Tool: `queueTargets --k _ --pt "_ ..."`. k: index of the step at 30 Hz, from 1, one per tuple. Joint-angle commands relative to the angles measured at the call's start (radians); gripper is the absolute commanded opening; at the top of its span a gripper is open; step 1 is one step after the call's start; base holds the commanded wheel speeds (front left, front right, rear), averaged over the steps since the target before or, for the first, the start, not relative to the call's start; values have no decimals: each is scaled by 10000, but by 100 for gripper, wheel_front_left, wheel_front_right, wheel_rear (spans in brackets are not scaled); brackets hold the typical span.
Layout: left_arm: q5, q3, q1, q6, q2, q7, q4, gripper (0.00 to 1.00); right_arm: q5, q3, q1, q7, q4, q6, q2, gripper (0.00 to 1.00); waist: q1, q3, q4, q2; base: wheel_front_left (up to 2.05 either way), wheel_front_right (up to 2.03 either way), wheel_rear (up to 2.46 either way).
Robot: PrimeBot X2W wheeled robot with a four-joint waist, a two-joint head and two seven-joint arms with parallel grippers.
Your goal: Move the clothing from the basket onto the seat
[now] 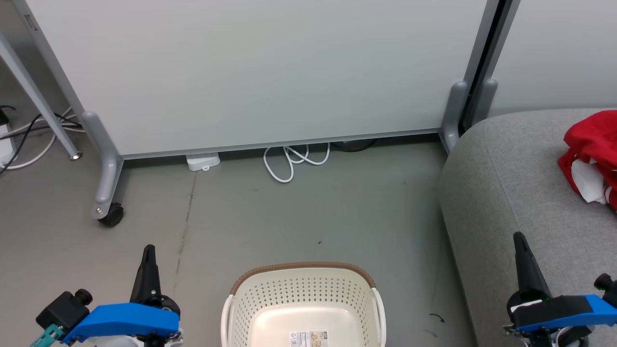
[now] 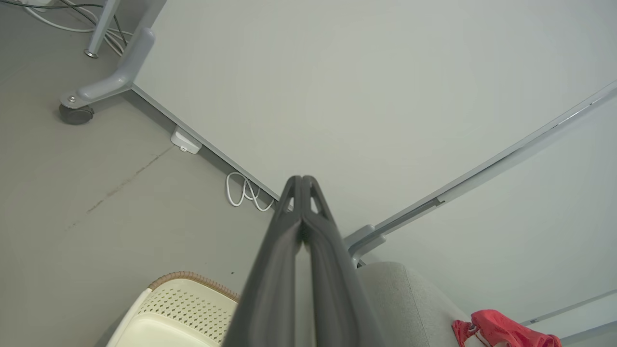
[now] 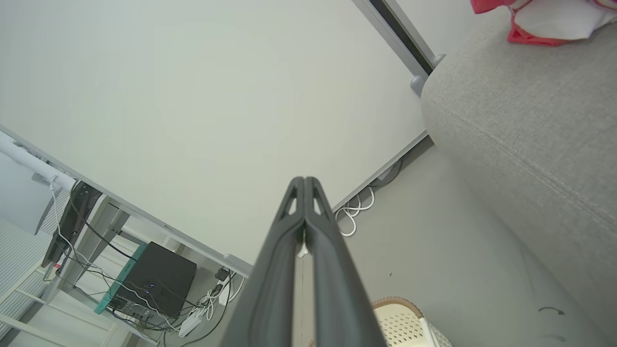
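1. Left gripper [image 1: 148, 253] and right gripper [image 1: 520, 241]: both claws pressed fully closed, holding nothing.
2. Clothing [image 1: 590, 140] is heaped on the seat [image 1: 506, 193], well in from its basket-side edge.
3. The basket [image 1: 303, 266] looks bare, but its near end is cropped. You could miss a jersey there.
4. A careless right-arm swing could drag the heap off.
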Motion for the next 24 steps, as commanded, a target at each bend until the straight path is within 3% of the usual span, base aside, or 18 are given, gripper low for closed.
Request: queueTargets --k 1,24 --pt "-351 73 -284 -46 11 99 -142 0 392 -39 -267 85 -70 4 -7 0 0 1 -8 -1 0 0 0" --pt "-2835 420 -472 -133 2 735 -174 0 2902 -112 -443 722 50 5 23 0 0 19 -118 -1 0 0 0"
